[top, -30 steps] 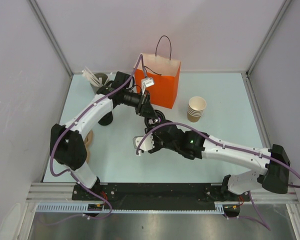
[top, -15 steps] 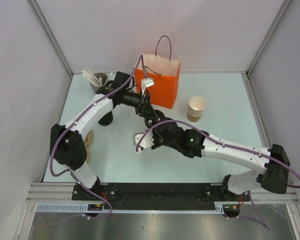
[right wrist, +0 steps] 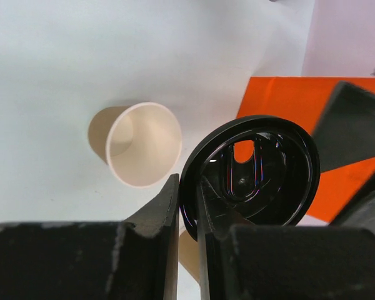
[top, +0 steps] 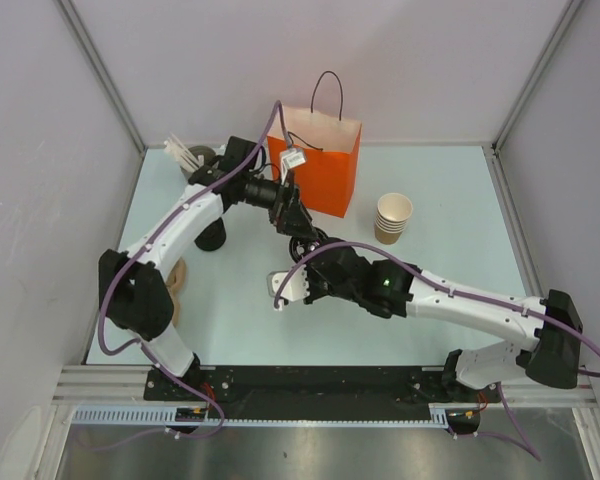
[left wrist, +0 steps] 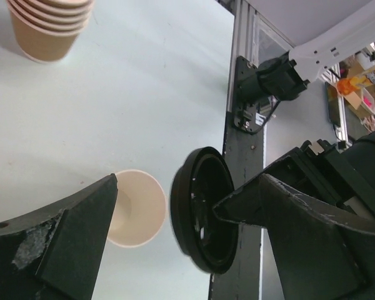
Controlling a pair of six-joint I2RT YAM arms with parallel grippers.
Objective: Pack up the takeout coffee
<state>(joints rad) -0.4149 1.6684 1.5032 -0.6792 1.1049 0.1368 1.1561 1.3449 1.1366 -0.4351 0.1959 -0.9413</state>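
The takeout coffee is in two parts. Its tan paper cup (right wrist: 142, 145) (left wrist: 136, 207) sits lidless on the pale table, with its mouth showing. Its black lid (right wrist: 256, 172) (left wrist: 203, 215) (top: 307, 243) hangs on edge above the table beside the cup. My right gripper (right wrist: 187, 209) (top: 313, 256) is shut on the lid's rim. My left gripper (left wrist: 169, 200) (top: 293, 222) is open wide around the lid. One of its fingers (left wrist: 281, 209) is close against the lid and the other is well clear. In the top view my right arm hides the cup.
An orange paper bag (top: 325, 165) with a handle stands open just behind the grippers. A stack of lidless tan cups (top: 392, 218) (left wrist: 50, 25) sits to the right. At the back left are a holder of white sticks (top: 188, 155) and a dark stack (top: 212, 238).
My left gripper has opened and let go of the lid. My right gripper has closed on the lid's rim and now holds it.
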